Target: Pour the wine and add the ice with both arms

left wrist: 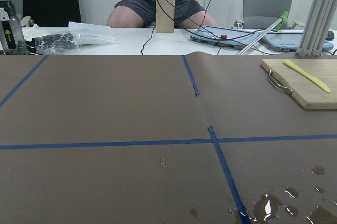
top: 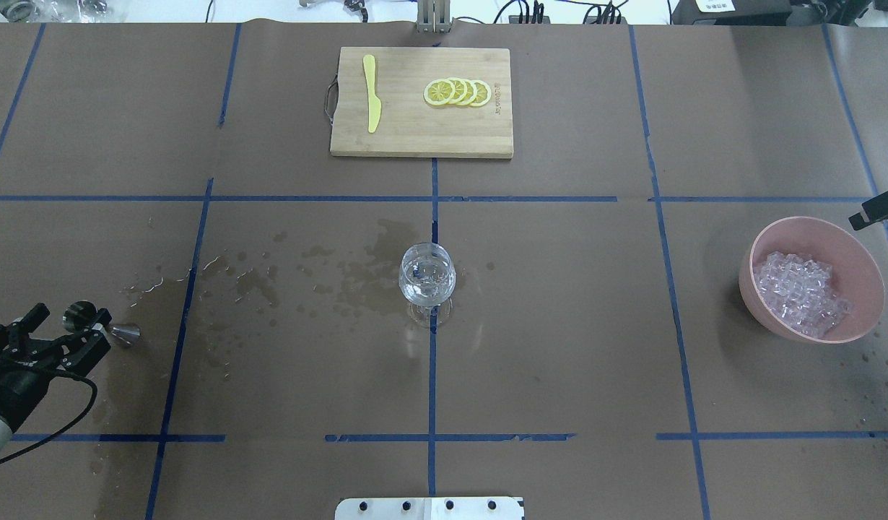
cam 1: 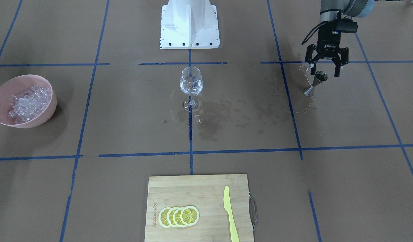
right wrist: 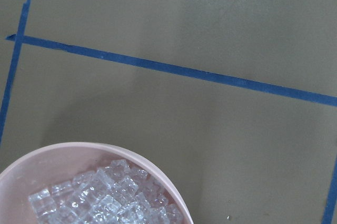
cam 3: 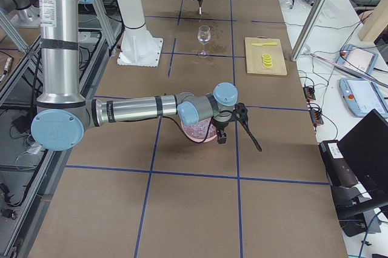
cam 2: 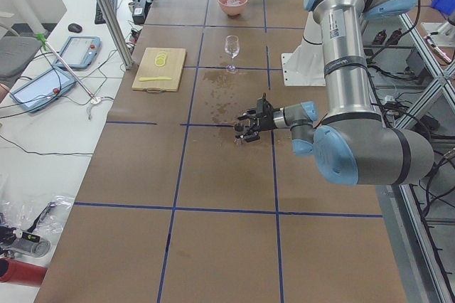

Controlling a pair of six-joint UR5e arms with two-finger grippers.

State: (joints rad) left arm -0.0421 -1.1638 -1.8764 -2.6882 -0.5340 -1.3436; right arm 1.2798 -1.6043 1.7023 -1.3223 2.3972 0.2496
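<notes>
Pour looks done: wine [cam 1: 191, 89] in glass [cam 1: 191, 80], table [cam 1: 344, 174] centre. Left gripper [cam 1: 324, 72] jaws released, spread over standing jigger [cam 1: 316, 84]. Ice [cam 1: 27, 104] in pink bowl [cam 1: 47, 88]; right gripper [cam 3: 230, 126] by it, jaws' state cannot tell. Next, likely: ice to glass.

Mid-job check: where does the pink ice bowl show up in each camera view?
Front-facing: pink bowl at the left edge, mid-height.
Overhead: right side, mid-height.
Exterior left: top centre, far end of the table.
Exterior right: centre, partly hidden behind the right arm; rim at.
Left wrist: not in it.
Right wrist: bottom-left corner.
Shared landmark: the wine glass, mid-table in all four exterior views.
</notes>
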